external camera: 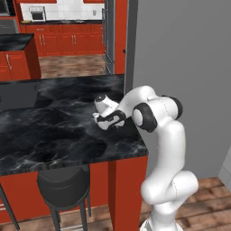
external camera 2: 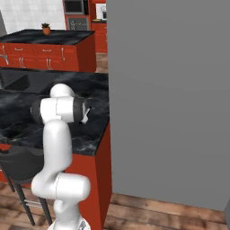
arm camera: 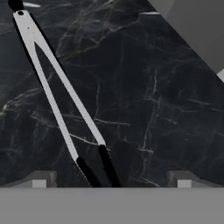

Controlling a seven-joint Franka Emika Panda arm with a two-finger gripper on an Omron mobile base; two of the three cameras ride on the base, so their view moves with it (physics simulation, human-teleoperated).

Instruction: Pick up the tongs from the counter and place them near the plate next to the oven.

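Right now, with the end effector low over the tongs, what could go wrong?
1. In the hand view the tongs run diagonally and sit left of centre between the fingertips; closing may catch one slim arm or miss.
2. The tongs lie flat on the glossy counter; they could skid away.
3. The grey wall stands close beside the arm; a wide swing might clip it.

tongs [arm camera: 57, 89]: lying flat on the counter [external camera: 54, 131], directly under the gripper [arm camera: 111, 181], joined end far from it
gripper: low over the counter, near its right end
wall [external camera: 180, 54]: just right of the counter
stool [external camera: 63, 187]: under the counter's front edge
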